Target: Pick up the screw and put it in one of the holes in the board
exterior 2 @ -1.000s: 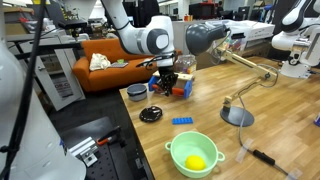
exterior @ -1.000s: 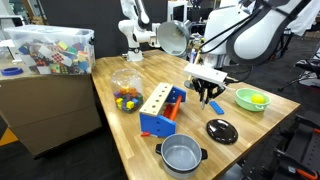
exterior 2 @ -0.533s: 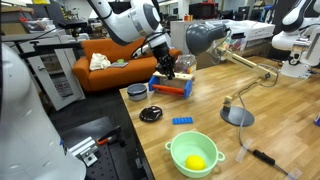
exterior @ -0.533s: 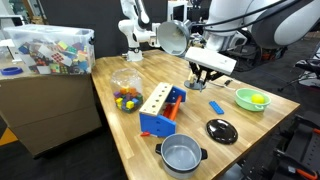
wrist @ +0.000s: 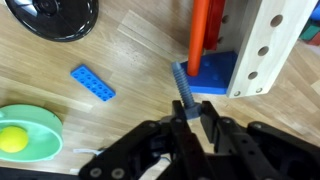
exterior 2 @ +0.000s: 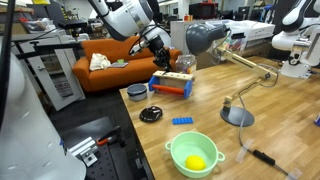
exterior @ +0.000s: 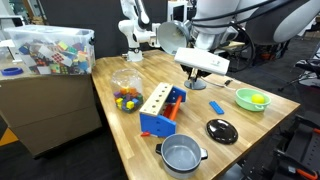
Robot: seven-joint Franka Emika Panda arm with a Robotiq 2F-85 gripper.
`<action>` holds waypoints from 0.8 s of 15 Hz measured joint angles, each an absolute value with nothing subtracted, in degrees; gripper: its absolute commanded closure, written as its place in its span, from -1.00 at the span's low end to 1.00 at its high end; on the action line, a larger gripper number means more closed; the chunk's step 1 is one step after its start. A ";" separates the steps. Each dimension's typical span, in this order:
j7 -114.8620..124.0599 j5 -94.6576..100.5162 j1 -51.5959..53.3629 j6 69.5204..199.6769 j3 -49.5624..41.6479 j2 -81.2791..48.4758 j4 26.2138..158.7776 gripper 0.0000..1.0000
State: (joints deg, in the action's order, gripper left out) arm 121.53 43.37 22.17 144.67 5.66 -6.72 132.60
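gripper: the black two-finger gripper (wrist: 195, 118) is clamped tight on the screw and hangs up off the table

screw: a blue-grey ribbed plastic screw (wrist: 184, 88), pinched between the fingers and sticking out past the tips. It's in the air, not in any hole. In the wrist view its tip overlaps the near edge of the tray.

board: a pale wooden plank-shaped board (wrist: 280, 35), just beside the screw, with a row of small round dark holes (wrist: 262, 48) down its face

tray: a blue plastic toy tool tray (wrist: 212, 72) joined to the board, with an orange-red rod (wrist: 200, 30) lying level in it

brick: a flat blue studded brick (wrist: 92, 83) lying loose on the wooden tabletop (wrist: 130, 55)

bowl: a light green plastic bowl (wrist: 35, 118) with one yellow ball (wrist: 12, 138) inside

lid: a round black lid (exterior: 221, 130) next to a steel pot (exterior: 181, 155)

clear bowl: a see-through bowl (exterior: 126, 92) holding a bunch of coloured balls
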 measured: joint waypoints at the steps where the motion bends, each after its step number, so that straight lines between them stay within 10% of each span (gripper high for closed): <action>1: 119.74 41.91 21.37 145.08 5.95 -7.38 132.48 0.53; 8: 119.57 41.75 20.71 145.14 6.80 -7.75 132.40 0.53; 9: 119.57 41.75 20.68 145.14 6.80 -7.75 132.41 0.88; 12: 120.12 43.85 20.62 144.48 6.78 -7.74 131.88 0.88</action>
